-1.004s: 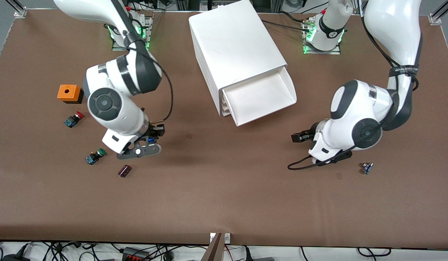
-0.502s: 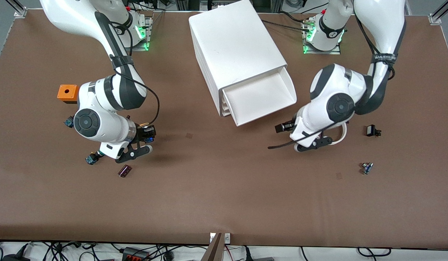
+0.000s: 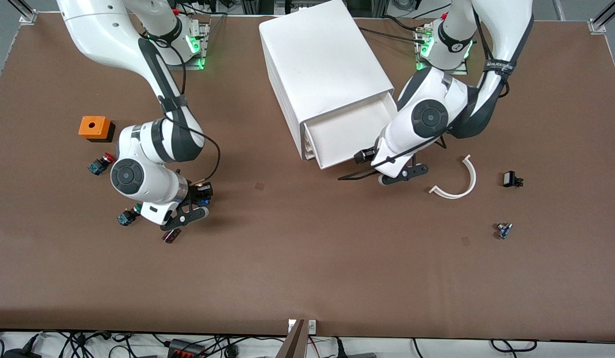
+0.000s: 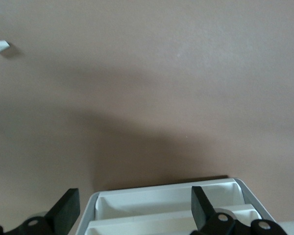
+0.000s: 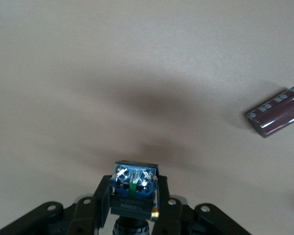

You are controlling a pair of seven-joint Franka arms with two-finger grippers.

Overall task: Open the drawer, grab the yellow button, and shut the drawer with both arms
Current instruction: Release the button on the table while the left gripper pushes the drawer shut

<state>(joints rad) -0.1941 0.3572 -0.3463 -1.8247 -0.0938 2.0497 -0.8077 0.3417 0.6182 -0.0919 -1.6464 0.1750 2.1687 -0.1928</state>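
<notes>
Gripping the button [image 5: 133,191], right gripper [image 5: 133,205] over the table [image 3: 307,273]; left gripper [image 4: 132,210] spread at the open drawer [image 3: 352,132]

Bright even light (soft shadows), slight wrist blur.

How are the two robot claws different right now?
The right gripper is shut on the button, above bare table toward the right arm's end; the left gripper is open and holds nothing. The left gripper sits at the front of the open drawer, its fingers spread wide over the drawer's edge; the right gripper is well away from the drawer. Both are black with two fingers.
</notes>
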